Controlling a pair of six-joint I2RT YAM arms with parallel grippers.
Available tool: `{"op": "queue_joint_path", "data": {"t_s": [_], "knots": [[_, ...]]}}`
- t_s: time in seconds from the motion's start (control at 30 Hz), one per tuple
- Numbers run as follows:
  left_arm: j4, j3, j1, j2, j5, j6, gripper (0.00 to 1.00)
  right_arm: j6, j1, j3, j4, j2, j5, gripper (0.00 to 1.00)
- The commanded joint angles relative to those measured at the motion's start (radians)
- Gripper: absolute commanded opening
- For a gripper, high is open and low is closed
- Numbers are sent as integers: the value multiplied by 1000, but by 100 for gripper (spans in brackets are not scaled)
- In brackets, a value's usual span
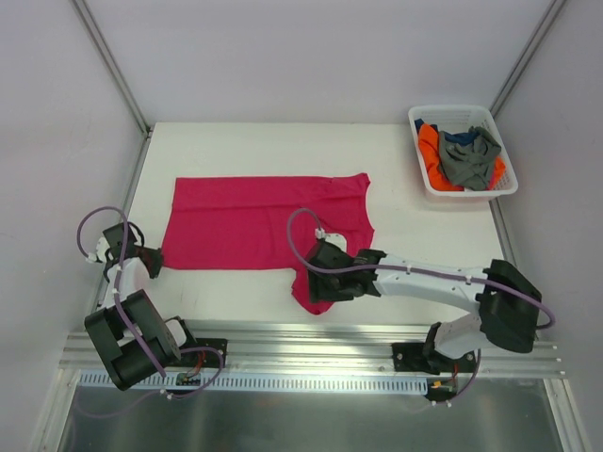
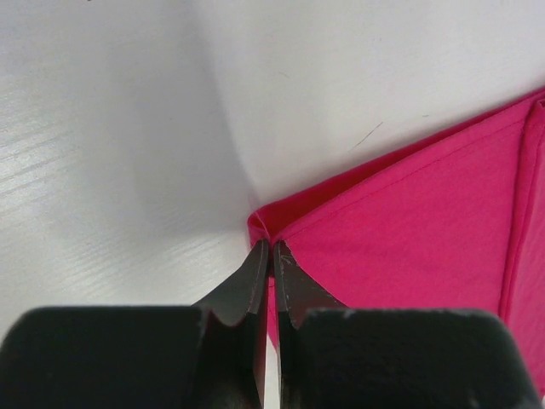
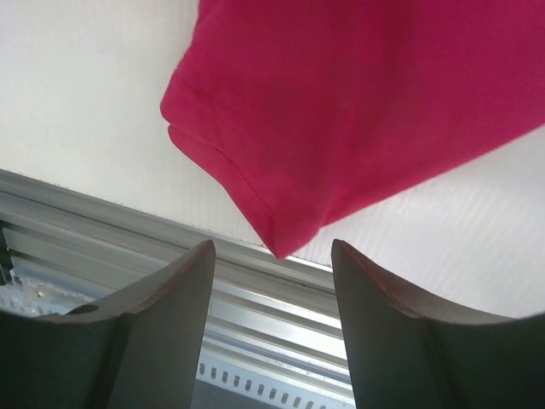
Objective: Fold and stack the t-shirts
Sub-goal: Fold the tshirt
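The magenta-pink cloth t-shirt (image 1: 254,221) is lying flat on the white table top (image 1: 245,146), approx. centre-left, w/ its long axis running left-right: straight hem end pointing to the robot's left, shoulder/sleeve end pointing right. One short sleeve (image 1: 303,301) is sticking out toward the near edge, its tip lying near the aluminium rail (image 1: 311,337) there. The left gripper (image 1: 158,262) is sitting low at the shirt's near-left hem corner, fingers pressed together & pinching that corner. In the left wrist view the black fingertips (image 2: 251,281) are meeting on the cloth, w/ a folded-over layer showing just beside them. The right gripper (image 1: 313,282) is hovering over the near sleeve w/ jaws spread wide, gripping nothing. In the right wrist view the sleeve's stitched tip is showing in the gap betw. the two dark fingers (image 3: 183,290); can't tell if it's touching them. At far right, well apart from the pink shirt, a white plastic rectangular basket (image 1: 450,109) is holding the crumpled orange t-shirt (image 1: 429,149), grey t-shirt (image 1: 474,162) & dark blue t-shirt (image 1: 459,137), w/ the grey one lying on top.
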Motion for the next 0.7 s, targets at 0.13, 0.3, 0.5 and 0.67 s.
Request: {"op": "queue_joint_path", "data": {"t_s": [0.13, 0.3, 0.5, 0.67], "knots": [[-29, -18, -1, -28, -60, -24, 0, 50, 30, 64, -16, 105, 11, 60], [-36, -6, -1, -22, -66, -18, 0, 65, 53, 102, -99, 150, 24, 57], [-38, -9, -6, -23, -75, -18, 0, 90, 79, 124, -159, 153, 54, 54], [-40, -1, -9, -29, -78, -12, 0, 99, 80, 105, -158, 156, 56, 47]]}}
